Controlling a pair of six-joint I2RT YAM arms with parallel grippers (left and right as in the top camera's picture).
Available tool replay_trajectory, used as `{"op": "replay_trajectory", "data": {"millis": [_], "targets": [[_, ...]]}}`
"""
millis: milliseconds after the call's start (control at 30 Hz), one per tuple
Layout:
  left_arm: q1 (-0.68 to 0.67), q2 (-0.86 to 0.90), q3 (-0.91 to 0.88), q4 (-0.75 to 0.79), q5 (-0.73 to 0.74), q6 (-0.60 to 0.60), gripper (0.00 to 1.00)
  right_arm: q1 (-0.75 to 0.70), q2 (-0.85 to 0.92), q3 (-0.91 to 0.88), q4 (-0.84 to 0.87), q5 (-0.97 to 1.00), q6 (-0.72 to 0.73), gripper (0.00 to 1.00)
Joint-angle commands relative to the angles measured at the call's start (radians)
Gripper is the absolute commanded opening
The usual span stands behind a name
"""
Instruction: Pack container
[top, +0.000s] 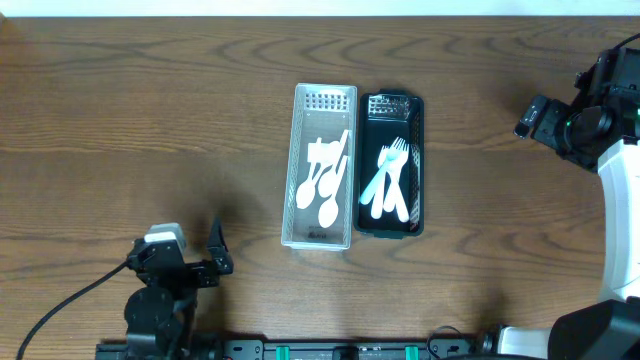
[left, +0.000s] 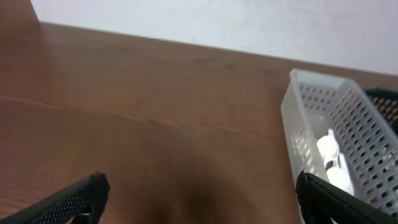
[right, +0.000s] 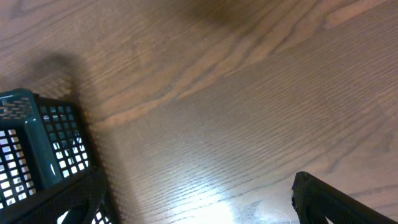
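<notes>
Now your left gripper (left: 202, 186) and right gripper (right: 198, 183) both gape wide, holding nothing; spoons (top: 325, 185) fill the white basket (top: 299, 160), forks (top: 390, 180) the black basket (top: 418, 170).

Our left arm (top: 158, 295) black with a white cap, its black cable (top: 60, 305), our right arm (top: 585, 115) black with white shell, our fingers (left: 74, 198) black and finely dimpled.

— What is showing at the left edge?
— A dark perforated basket (right: 28, 143) is sitting on the wooden table (right: 236, 81), with only its corner showing.
— And the right gripper (right: 196, 186)?
— Its fingers (right: 329, 199) are standing wide apart over bare wood. The one at the picture's left is crossing the basket's lower part.
</notes>
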Motion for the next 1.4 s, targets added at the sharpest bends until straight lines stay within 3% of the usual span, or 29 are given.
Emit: {"op": "replay_trajectory", "data": {"millis": [0, 433, 867, 1367], "targets": [[0.008, -0.008, -0.041, 0.005, -0.005, -0.008, 0.98, -0.009, 0.000, 0.000, -0.002, -0.004, -0.002, 0.99], [0.019, -0.008, -0.099, -0.042, -0.004, -0.008, 0.98, -0.011, 0.000, 0.000, -0.003, -0.003, -0.002, 0.99], [0.019, -0.007, -0.099, -0.245, -0.004, -0.008, 0.98, -0.010, 0.000, 0.000, -0.003, -0.004, -0.002, 0.99], [0.019, -0.007, -0.099, -0.251, -0.004, -0.008, 0.98, -0.010, 0.000, 0.000, -0.004, -0.004, -0.002, 0.99]]}}
